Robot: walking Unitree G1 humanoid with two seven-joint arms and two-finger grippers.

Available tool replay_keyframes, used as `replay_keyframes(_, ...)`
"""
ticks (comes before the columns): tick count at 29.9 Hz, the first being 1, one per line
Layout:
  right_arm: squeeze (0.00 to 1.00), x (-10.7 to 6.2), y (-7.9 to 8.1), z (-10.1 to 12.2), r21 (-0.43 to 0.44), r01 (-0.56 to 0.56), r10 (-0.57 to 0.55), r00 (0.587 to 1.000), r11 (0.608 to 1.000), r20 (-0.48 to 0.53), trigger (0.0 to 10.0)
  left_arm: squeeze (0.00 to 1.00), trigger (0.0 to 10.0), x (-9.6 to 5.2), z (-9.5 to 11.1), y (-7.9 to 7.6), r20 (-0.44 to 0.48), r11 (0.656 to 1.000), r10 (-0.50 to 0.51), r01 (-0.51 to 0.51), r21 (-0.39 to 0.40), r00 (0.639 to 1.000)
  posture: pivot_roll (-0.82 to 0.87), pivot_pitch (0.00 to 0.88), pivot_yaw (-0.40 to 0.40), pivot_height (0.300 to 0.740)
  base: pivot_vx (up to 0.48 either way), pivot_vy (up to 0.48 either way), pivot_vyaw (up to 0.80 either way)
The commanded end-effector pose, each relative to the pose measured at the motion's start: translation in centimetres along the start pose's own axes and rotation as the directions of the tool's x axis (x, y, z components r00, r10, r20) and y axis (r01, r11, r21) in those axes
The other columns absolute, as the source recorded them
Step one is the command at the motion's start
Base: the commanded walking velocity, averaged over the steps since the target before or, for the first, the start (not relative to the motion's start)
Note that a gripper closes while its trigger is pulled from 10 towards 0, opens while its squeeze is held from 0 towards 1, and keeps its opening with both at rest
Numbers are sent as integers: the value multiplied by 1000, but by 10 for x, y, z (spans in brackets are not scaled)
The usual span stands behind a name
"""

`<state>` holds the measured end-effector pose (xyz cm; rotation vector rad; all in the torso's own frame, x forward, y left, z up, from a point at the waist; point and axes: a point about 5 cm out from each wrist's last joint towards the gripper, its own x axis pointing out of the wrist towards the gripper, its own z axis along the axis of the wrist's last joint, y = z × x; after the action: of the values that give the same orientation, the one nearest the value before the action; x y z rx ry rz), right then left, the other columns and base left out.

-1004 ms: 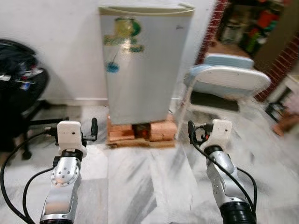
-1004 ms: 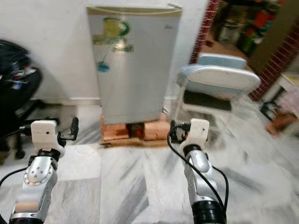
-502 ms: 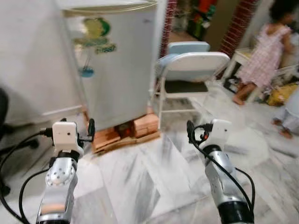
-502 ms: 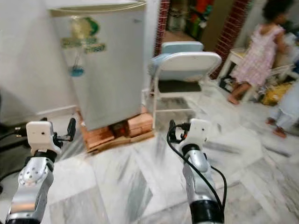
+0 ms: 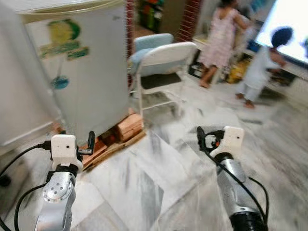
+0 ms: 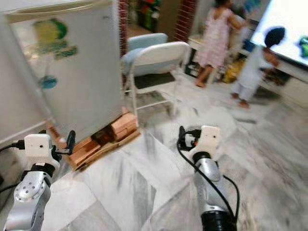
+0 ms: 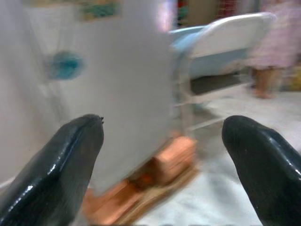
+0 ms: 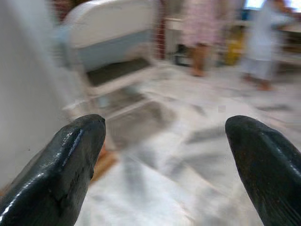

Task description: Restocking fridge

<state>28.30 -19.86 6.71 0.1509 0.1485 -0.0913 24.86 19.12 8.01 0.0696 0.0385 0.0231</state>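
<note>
The fridge door is shut. Both the left end effector and right end effector are spread wide, holding nothing. Best to face the fridge squarely before reaching.

Ahead on my left stands the fridge, a small silver-grey one, door shut, with green and blue stickers on its front. It sits raised on bricks laid over a wooden pallet on the marble floor
</note>
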Motion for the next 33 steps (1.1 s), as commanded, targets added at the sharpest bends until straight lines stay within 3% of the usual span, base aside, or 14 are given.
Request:
replay_keyframes(1, 0, 4, 10, 8, 20, -18, 18, 999, 1000, 32, 10000, 0, 10000, -3, 1, 8, -2, 1000, 16, -16, 15, 1000, 62, 0, -36, 740, 0, 472, 0)
replay_keyframes(10, 0, 0, 20, 7, 20, -75, 74, 997, 997, 36, 10000, 0, 10000, -6, 0, 10, 9, 999, 27, -27, 35, 1000, 65, 0, -38, 740, 0, 462, 0)
replay_keyframes(33, 0, 2, 22, 8, 25, -79, 78, 996, 997, 37, 10000, 0, 10000, -6, 1, 7, 21, 998, 28, -29, 57, 999, 66, 0, -35, 740, 0, 0, 0)
